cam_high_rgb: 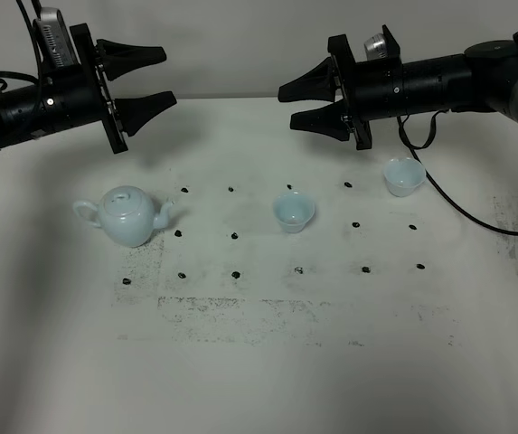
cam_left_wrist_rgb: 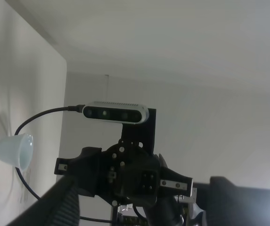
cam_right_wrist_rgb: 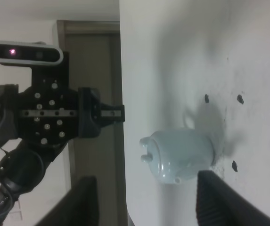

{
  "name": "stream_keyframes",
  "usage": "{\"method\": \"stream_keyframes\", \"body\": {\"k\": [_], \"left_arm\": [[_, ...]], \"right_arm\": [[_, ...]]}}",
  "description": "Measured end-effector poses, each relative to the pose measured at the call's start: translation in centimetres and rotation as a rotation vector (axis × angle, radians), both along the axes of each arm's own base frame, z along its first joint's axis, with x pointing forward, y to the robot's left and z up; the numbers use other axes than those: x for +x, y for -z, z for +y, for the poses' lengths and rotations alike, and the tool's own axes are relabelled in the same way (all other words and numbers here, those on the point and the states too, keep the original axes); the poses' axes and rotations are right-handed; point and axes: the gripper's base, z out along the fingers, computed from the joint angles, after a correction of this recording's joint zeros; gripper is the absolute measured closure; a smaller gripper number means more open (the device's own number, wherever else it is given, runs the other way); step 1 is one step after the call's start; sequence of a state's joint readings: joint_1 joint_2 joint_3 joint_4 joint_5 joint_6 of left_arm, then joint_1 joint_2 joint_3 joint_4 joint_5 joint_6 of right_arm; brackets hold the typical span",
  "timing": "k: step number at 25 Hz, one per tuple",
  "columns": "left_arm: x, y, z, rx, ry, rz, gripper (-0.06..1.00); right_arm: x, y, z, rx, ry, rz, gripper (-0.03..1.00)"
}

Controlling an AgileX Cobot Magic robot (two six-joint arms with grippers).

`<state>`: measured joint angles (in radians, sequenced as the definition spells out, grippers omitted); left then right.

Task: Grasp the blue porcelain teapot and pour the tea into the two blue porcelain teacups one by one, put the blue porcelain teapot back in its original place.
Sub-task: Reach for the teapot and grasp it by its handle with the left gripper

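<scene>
You had the blue porcelain teapot [cam_high_rgb: 127, 215] standing upright on the desk [cam_high_rgb: 331, 362] at the left middle of the high view, with its spout toward the frame's right and its loop handle toward the left. Your left jaws hung spread wide at the upper left of that frame, tips pointing right. They were above the teapot in the picture and well apart from it, with nothing between them. Your right jaws were also spread wide and empty at the upper centre, tips pointing left.

The centre teacup [cam_high_rgb: 293, 212] stood mid-frame, below the right jaws in the picture and clear of them. The right teacup [cam_high_rgb: 404, 175] stood further right, just beside the right arm's black cable [cam_high_rgb: 457, 203]. Rows of black dots [cam_high_rgb: 234, 235] marked the desk around all three pieces.

In the right wrist view the teapot appeared in the gap between the blurred dark fingertips [cam_right_wrist_rgb: 215, 200], far off and untouched. The left wrist view caught one teacup at its left edge.
</scene>
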<state>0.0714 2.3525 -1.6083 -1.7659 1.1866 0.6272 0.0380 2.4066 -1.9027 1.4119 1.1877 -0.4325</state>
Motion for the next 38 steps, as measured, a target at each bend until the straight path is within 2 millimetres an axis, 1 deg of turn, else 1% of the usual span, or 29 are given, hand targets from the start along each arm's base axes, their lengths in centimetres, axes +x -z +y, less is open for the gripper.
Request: {"method": "stream_keyframes", "body": {"k": [11,15,17,20,22,24,26,27,29,32,34,38], "left_arm": [[0.0,0.0,0.0,0.000,0.000,0.000,0.35],[0.0,0.0,0.0,0.003,-0.001,-0.007,0.35],[0.0,0.1,0.2,0.012,0.002,-0.008,0.35],[-0.1,0.3,1.0,0.038,0.003,-0.007,0.35],[-0.2,0.3,1.8,0.054,-0.001,-0.006,0.35],[-0.5,-0.2,2.1,0.094,0.019,-0.014,0.35],[-0.9,-1.8,2.4,0.143,0.043,-0.046,0.35],[-1.2,-2.6,2.5,0.168,0.058,-0.061,0.35],[-1.8,-4.8,2.9,0.217,0.071,-0.106,0.35],[-2.9,-7.9,3.7,0.299,0.082,-0.174,0.35],[-3.8,-10.0,4.5,0.355,0.080,-0.220,0.35],[-6.0,-14.5,6.3,0.469,0.053,-0.318,0.35]], "right_arm": [[0.0,0.0,0.0,-0.001,-0.001,-0.005,0.48],[0.0,0.1,0.0,-0.020,-0.008,-0.039,0.48],[0.0,0.4,-0.2,-0.070,-0.013,-0.055,0.48],[-0.3,0.5,-0.5,-0.184,-0.047,-0.078,0.48],[-0.5,-0.2,-0.9,-0.250,-0.060,-0.097,0.48],[-0.9,-1.7,-1.2,-0.308,-0.073,-0.130,0.48],[-1.3,-3.4,-1.8,-0.366,-0.081,-0.170,0.48],[-1.7,-4.6,-2.1,-0.402,-0.088,-0.193,0.48],[-2.5,-6.7,-2.7,-0.482,-0.095,-0.228,0.48],[-4.2,-10.4,-3.7,-0.634,-0.108,-0.285,0.48],[-5.5,-12.5,-4.3,-0.724,-0.125,-0.317,0.48],[-7.8,-16.5,-5.4,-0.866,-0.095,-0.376,0.48]]}}
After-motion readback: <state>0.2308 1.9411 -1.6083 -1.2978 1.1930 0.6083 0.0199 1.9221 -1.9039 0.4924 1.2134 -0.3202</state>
